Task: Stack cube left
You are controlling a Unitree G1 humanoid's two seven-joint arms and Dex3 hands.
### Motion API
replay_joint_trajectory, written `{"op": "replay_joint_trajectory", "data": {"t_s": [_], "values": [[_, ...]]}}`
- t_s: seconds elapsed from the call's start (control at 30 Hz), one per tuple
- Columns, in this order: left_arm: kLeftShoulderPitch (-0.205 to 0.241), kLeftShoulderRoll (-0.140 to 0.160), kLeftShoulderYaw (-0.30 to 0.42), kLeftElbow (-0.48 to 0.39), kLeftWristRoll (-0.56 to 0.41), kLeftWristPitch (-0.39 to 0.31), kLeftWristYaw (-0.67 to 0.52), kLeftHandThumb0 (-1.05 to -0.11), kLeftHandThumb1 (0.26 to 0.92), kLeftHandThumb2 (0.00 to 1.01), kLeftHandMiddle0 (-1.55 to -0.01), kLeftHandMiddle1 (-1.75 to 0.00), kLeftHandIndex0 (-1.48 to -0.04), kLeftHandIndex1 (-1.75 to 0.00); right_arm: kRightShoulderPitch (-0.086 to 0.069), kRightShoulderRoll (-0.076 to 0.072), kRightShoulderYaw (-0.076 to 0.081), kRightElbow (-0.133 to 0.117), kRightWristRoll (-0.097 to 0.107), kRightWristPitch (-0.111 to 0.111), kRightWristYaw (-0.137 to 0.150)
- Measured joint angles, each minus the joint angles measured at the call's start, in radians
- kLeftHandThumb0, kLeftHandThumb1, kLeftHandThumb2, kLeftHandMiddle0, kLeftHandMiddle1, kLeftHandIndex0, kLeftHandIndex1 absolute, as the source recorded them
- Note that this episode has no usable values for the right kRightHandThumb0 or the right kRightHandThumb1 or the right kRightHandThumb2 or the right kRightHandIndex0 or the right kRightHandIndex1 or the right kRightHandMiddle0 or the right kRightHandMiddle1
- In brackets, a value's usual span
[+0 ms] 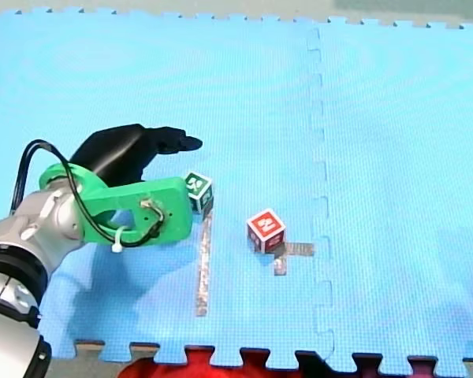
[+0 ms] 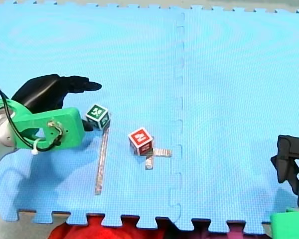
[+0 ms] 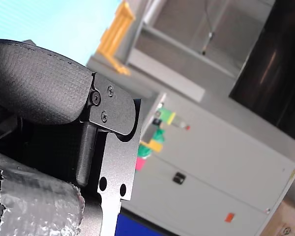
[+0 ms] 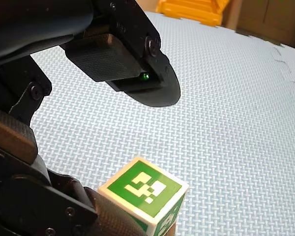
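Item 1: green cube [image 1: 198, 190], white pattern on top, on the blue foam mat [image 1: 378, 118], at the upper end of a long tape strip [image 1: 202, 268].
Item 2: red cube [image 1: 266, 229], near the green one but apart from it, on a short tape strip [image 1: 292, 250].
Item 3: left hand [image 1: 142, 150], released. Its lower finger [image 4: 64, 206] lies against the green cube and its upper finger [image 4: 123, 64] is raised clear.
Item 4: right hand [image 2: 290, 163], at the mat's right edge; empty, but whether it is open or closed cannot be told.
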Motion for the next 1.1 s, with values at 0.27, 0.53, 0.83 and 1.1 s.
{"op": "replay_joint_trajectory", "data": {"t_s": [0.27,0.53,0.83,1.1], "values": [[-0.006,-0.011,-0.005,-0.001,0.002,0.007,0.007,-0.662,0.651,0.0,-0.91,-1.75,-0.81,-0.03,0.015,0.002,-0.006,-0.035,0.009,-0.001,0.013],[0.0,-0.045,-0.028,0.004,0.023,0.038,0.018,-0.648,0.655,0.0,-0.91,-1.75,-0.8,-0.02,0.041,-0.001,-0.02,-0.072,0.031,-0.015,0.044],[0.004,-0.055,-0.035,0.008,0.026,0.065,-0.019,-0.659,0.667,0.01,-0.94,-1.75,-0.79,-0.01,0.065,0.0,-0.04,-0.103,0.047,-0.026,0.076],[0.008,-0.057,-0.043,0.007,0.033,0.071,-0.014,-0.648,0.691,0.01,-0.96,-1.75,-0.79,0.0,0.075,0.005,-0.057,-0.13,0.076,-0.057,0.116]]}}
